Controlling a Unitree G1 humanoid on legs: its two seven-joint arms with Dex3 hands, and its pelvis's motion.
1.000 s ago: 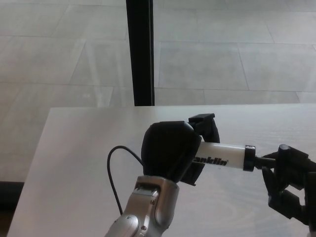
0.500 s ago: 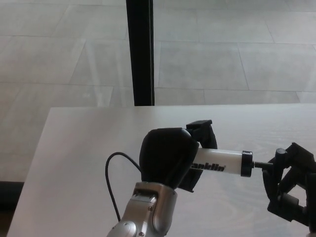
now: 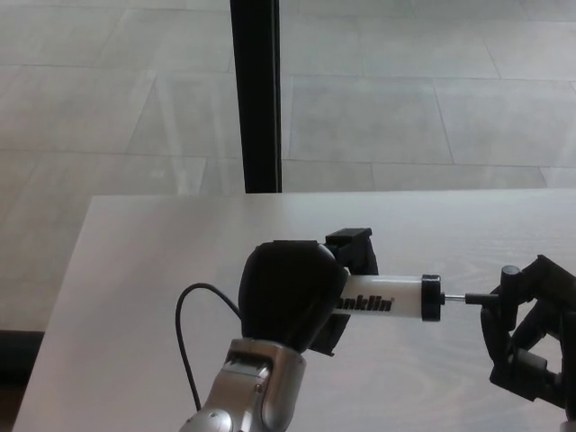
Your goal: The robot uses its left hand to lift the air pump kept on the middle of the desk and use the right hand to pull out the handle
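While the left robot hand (image 3: 290, 292) clamps the air pump (image 3: 382, 300) and the right robot hand (image 3: 526, 337) grips its handle (image 3: 490, 297), an off-axis tug could bend the thin rod (image 3: 457, 299).

The black left hand (image 3: 292, 292) is closed around the white cylindrical air pump (image 3: 382, 301), which lies level above the pale wooden desk (image 3: 135, 297). The black right hand (image 3: 526, 337) grips the black handle (image 3: 504, 292); a thin metal rod (image 3: 457, 298) shows between handle and barrel. A black cable (image 3: 184, 337) curves beside the left wrist.
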